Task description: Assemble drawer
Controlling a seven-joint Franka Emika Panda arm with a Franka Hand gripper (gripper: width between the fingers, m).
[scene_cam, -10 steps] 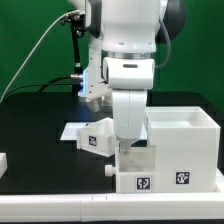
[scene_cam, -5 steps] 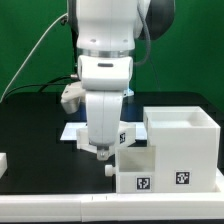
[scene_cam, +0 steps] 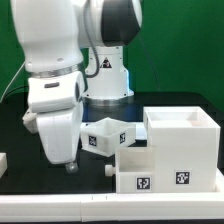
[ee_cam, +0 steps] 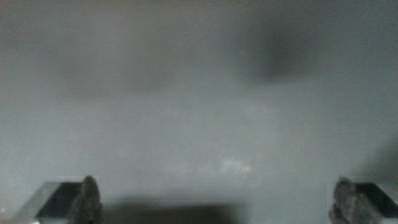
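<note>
The white cube-shaped casing (scene_cam: 182,148) stands at the exterior view's right, with a tag on its front. One shallow white tray (scene_cam: 136,168) with a tag sits against the casing's left side, low down. The second tray (scene_cam: 105,134) lies tilted behind it. My gripper (scene_cam: 68,166) hangs just above the black table, left of both trays and touching nothing. The wrist view is blurred. It shows my two fingertips (ee_cam: 80,202) wide apart with only grey surface between them, so the gripper (ee_cam: 222,203) is open and empty.
A small white part (scene_cam: 3,160) shows at the exterior view's left edge. The arm's base (scene_cam: 108,70) stands behind the trays. The table's white front edge (scene_cam: 90,205) runs along the bottom.
The arm has swung from above the tray beside the casing to the exterior view's left. The gripper is now over bare table. The trays and casing have not moved.
</note>
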